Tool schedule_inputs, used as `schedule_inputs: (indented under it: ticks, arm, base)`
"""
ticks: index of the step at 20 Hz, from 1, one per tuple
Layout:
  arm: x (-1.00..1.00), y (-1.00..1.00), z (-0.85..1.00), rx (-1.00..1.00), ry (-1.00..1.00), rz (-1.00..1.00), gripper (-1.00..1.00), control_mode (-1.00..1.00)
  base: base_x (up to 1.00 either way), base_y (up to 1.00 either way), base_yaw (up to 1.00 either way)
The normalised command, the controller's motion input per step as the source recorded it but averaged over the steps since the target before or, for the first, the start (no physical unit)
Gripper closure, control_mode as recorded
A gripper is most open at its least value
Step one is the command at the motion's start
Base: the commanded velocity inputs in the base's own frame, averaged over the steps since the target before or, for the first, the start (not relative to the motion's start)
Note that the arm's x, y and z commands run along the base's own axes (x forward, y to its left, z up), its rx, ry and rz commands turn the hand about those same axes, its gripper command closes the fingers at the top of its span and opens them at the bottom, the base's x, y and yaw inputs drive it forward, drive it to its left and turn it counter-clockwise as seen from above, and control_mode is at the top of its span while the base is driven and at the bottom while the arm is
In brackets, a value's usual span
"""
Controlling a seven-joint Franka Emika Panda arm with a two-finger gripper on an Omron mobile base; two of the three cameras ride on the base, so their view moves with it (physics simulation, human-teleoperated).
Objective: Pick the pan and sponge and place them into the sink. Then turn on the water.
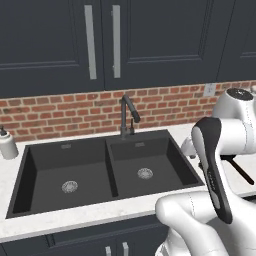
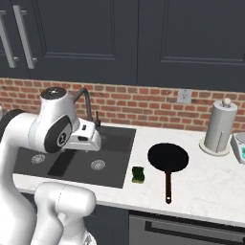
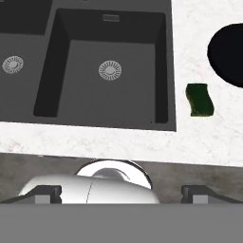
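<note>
The black double-basin sink (image 1: 50,167) (image 2: 117,143) (image 3: 128,102) is set into the white counter, with a round silver drain in each basin. Behind it rises the dark gooseneck faucet (image 1: 128,114) (image 2: 86,101); no water runs. To the sink's right the black pan (image 2: 167,158) (image 3: 229,53) lies flat, its thin handle (image 2: 168,187) toward the counter's front edge. The yellow-green sponge (image 2: 139,175) (image 3: 200,99) lies between sink and pan, dark face up. My gripper (image 3: 123,192) hangs open above the right basin's front rim, holding nothing, left of the sponge.
A white soap dispenser (image 1: 7,145) stands on the counter left of the sink. At the far right are a paper towel roll (image 2: 220,126) and a small device (image 2: 240,146). Brick backsplash and dark cabinets rise behind the counter.
</note>
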Motion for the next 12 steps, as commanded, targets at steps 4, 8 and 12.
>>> schedule_inputs:
  ticks: [4,8,12]
  arm:
    - [0.00,-0.38,-0.23,0.00,0.00,0.00,-1.00,-1.00]
    - [0.00,-0.39,-0.15,0.00,0.00,-0.01,-1.00,-1.00]
    - [0.00,-0.52,-0.11,0.00,0.00,-0.04,-1.00,-1.00]
  base:
    - [0.00,0.00,0.00]
    - [0.00,0.00,0.00]
    - [0.00,0.00,0.00]
